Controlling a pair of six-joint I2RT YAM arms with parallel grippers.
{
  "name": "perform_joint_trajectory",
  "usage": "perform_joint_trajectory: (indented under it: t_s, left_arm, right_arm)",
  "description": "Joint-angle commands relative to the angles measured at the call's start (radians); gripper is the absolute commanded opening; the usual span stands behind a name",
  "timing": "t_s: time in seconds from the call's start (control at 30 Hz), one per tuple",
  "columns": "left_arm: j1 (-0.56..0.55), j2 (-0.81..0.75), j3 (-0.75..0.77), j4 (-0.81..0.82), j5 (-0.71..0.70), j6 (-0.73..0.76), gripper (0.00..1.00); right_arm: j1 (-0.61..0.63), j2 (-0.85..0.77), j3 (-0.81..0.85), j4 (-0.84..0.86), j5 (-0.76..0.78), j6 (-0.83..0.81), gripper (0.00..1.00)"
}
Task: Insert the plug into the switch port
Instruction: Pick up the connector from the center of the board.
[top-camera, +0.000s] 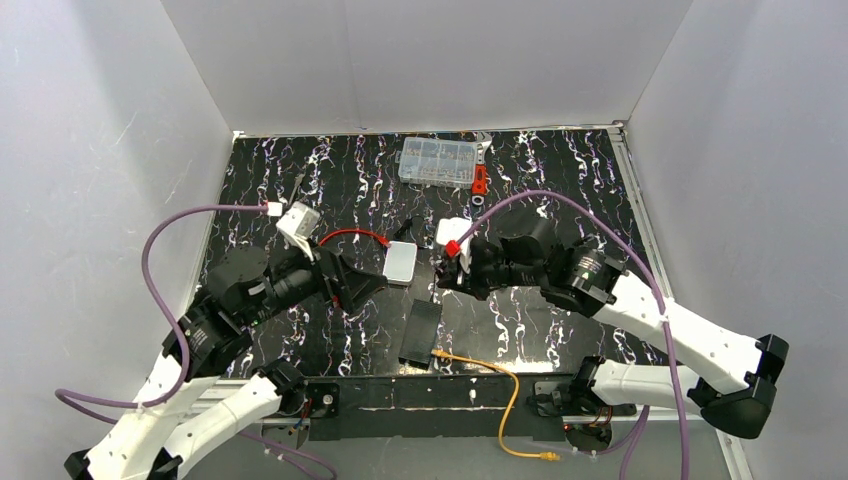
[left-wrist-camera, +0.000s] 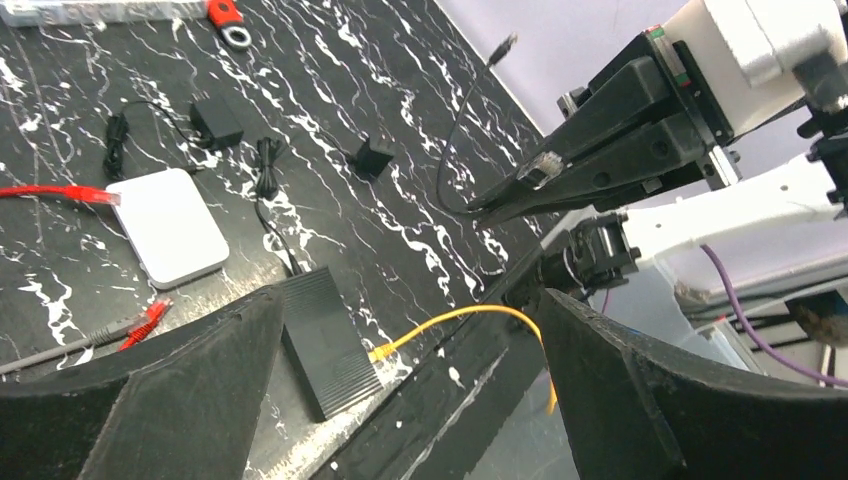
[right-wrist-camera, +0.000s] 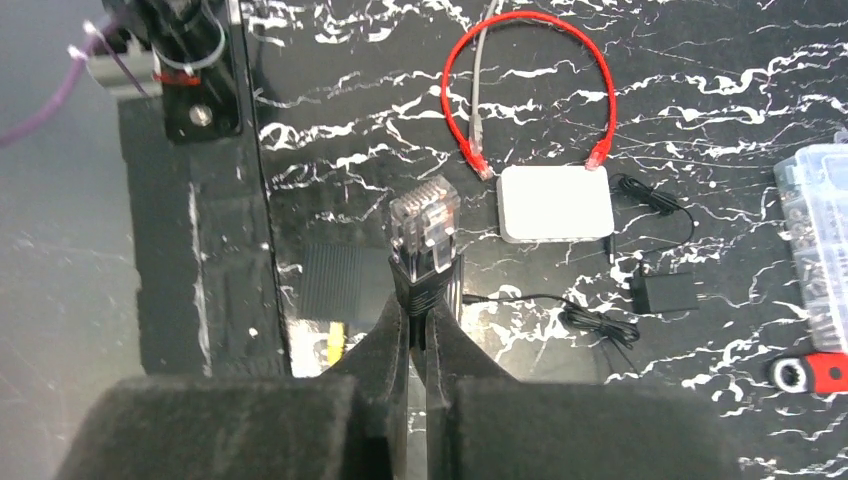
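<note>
Plug (left-wrist-camera: 377, 352) on the orange cable (left-wrist-camera: 450, 318) is sitting against the long side of the black switch (left-wrist-camera: 325, 335) on the counter (left-wrist-camera: 380, 90), seemingly seated in a port. That is likely why the left tool (left-wrist-camera: 408, 310) is hanging spread wide, gripping nothing. Right tool (right-wrist-camera: 418, 300) is pinching another clear connector (right-wrist-camera: 425, 215) aloft, out of the way.

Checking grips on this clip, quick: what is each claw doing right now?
Left claw: open, holding nothing.
Right claw: closed on a clear network plug with a black boot.
</note>
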Motion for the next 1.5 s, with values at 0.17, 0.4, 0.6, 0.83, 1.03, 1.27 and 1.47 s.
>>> perform_joint_trajectory:
  t_s: [0.17,0.4,0.6,0.83,1.03,1.27,1.47]
  left_arm:
    - [0.002,0.087,0.108,-0.121,0.220,0.103,0.98]
    - [0.002,0.144,0.119,-0.146,0.304,0.119,0.98]
    - [0.002,0.169,0.121,-0.157,0.317,0.138,0.98]
    - [0.002,0.183,0.126,-0.158,0.313,0.163,0.98]
    - [0.002,0.180,0.128,-0.144,0.304,0.180,0.90]
    - [0.002,0.177,0.127,-0.114,0.322,0.190,0.68]
    - [0.002,0.182,0.130,-0.113,0.323,0.195,0.49]
  right_arm:
    - [0.096,0.038,0.053,-0.089,0.039,-0.189,0.01]
    - [0.152,0.124,0.148,-0.127,0.071,-0.172,0.01]
    - [0.158,0.183,0.225,-0.154,0.033,-0.122,0.01]
    - [0.159,0.234,0.290,-0.206,-0.020,-0.095,0.01]
    - [0.158,0.281,0.341,-0.251,-0.071,-0.066,0.01]
    - [0.157,0.336,0.387,-0.266,-0.103,-0.025,0.01]
    - [0.157,0.366,0.412,-0.283,-0.115,-0.019,0.01]
